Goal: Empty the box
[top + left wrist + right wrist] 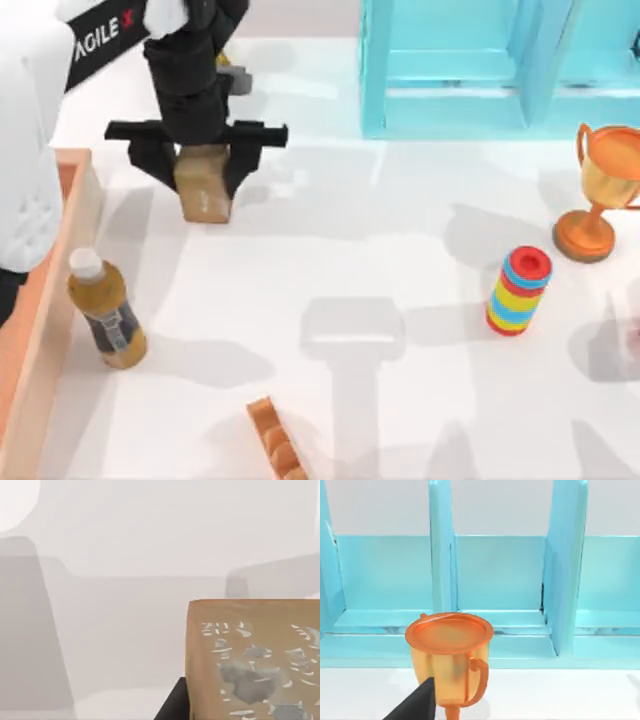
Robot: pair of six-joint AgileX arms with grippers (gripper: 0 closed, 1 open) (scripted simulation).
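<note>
Nearest first, at the top view's bottom edge: an orange ridged piece pokes into view on the white table, cut off by the edge, so what it is cannot be told. Left of it the box, light orange-brown wood with a thick raised rim, runs along the table's left side and out of view. Just outside its rim stands a bottle of brown liquid, white cap, dark label, leaning slightly and very close to the rim; contact cannot be told. Right side, mid-table: a stack of coloured rings in red, blue and yellow, upright. Beyond it, near the right edge, an orange-gold trophy cup; the right wrist view has the same cup close in front of the turquoise crate, with a dark finger of the right gripper at the picture's lower edge. Whether that gripper is released or clenched, I cannot tell. Farther back on the left, my left gripper is clenched on a small tan block, one dark finger on each side; block sits outside the box, well apart from it. Left wrist view shows the block's mottled face close up. Farthest: the turquoise crate along the back edge.
</note>
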